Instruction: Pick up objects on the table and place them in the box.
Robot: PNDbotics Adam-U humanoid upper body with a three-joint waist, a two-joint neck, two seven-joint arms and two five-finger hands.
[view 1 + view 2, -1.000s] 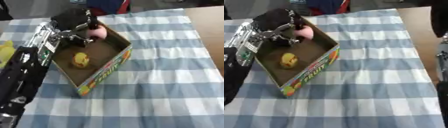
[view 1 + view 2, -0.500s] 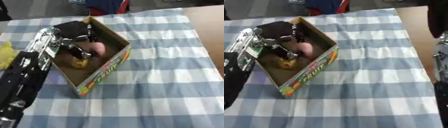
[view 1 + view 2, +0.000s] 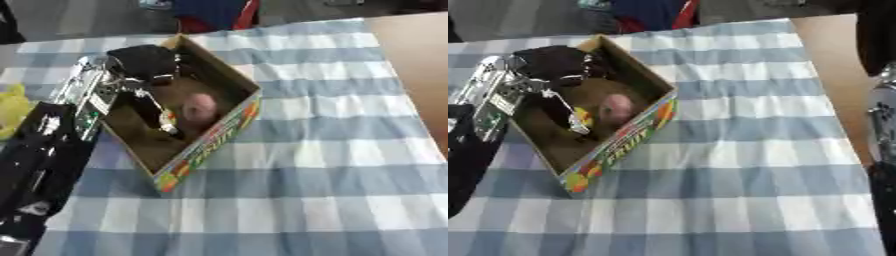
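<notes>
The pink object (image 3: 199, 107) lies on the floor of the cardboard box (image 3: 229, 131), left of the frame's centre, no longer held: one second ago it sat in the fingers at the box's far rim, half a second ago it was lower inside the box, and now it rests free. A yellow object (image 3: 581, 116) sits just beside it, partly hidden by the fingers; it was already in the box a second ago. The left hand (image 3: 149, 64) stays over the box's upper-left corner, its fingers (image 3: 164, 119) extended downward into the box and relaxed, gripping nothing; a fingertip ends close to the pink object, though contact cannot be confirmed. Judgement: the release is complete and this item counts as placed. Another yellow item (image 3: 12, 106) shows at the left edge of the frame, on the checked tablecloth (image 3: 332, 165) outside the box, and probably remains to be collected. The right arm appears only at the right edge of the right eye view; its hand is only partly in sight.
</notes>
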